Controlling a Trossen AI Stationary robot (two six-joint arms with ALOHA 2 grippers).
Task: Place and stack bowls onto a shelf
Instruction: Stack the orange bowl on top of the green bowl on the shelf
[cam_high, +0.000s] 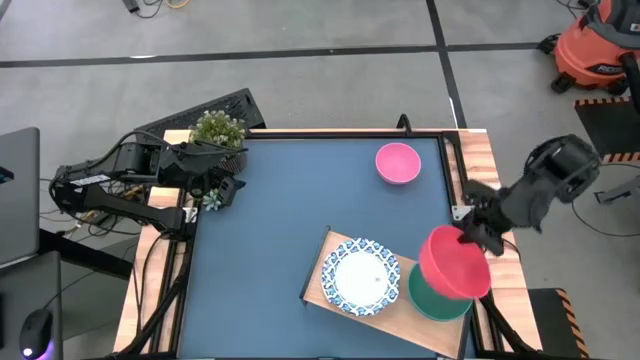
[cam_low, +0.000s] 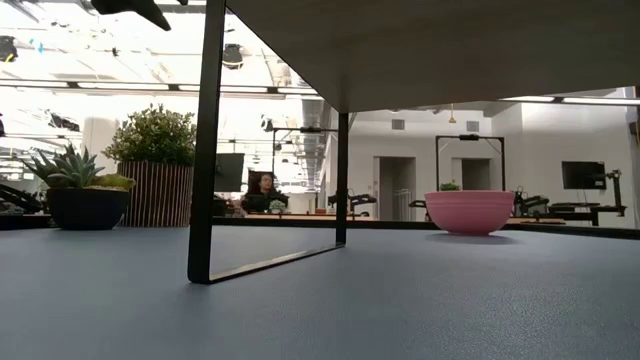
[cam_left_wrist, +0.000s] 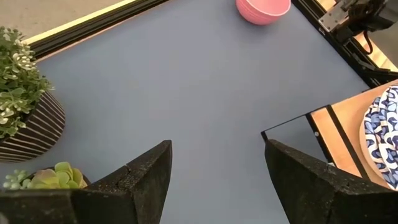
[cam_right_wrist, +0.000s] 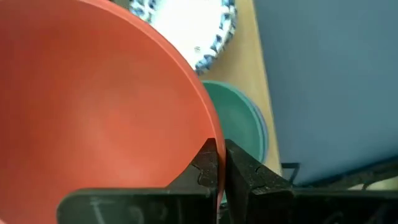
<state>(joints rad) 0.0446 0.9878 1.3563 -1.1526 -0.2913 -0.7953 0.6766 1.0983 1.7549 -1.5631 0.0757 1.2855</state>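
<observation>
My right gripper (cam_high: 468, 236) is shut on a red bowl (cam_high: 455, 262), held above a teal-green bowl (cam_high: 435, 298) that sits on the pale wood shelf (cam_high: 335, 252) at the near right. A white plate with a blue patterned rim (cam_high: 359, 277) rests on the shelf next to it. A pink bowl (cam_high: 398, 163) stands on the blue tabletop at the far right; it also shows in the low view (cam_low: 469, 211). My left gripper (cam_left_wrist: 214, 180) is open and empty at the table's far left, beside the plants. My right gripper pinches the red bowl's rim (cam_right_wrist: 210, 144) between its two fingers, one finger inside the bowl and one outside. It comes from the table's right side, slanting down. The bowl is lifted clear, tilted, above the teal-green bowl.
A potted green plant (cam_high: 217, 130) and a small succulent (cam_high: 213, 199) stand at the far left corner by my left arm. The shelf stands on thin black legs (cam_low: 206, 150). Bare blue tabletop (cam_high: 280, 200) lies between the plants and the shelf.
</observation>
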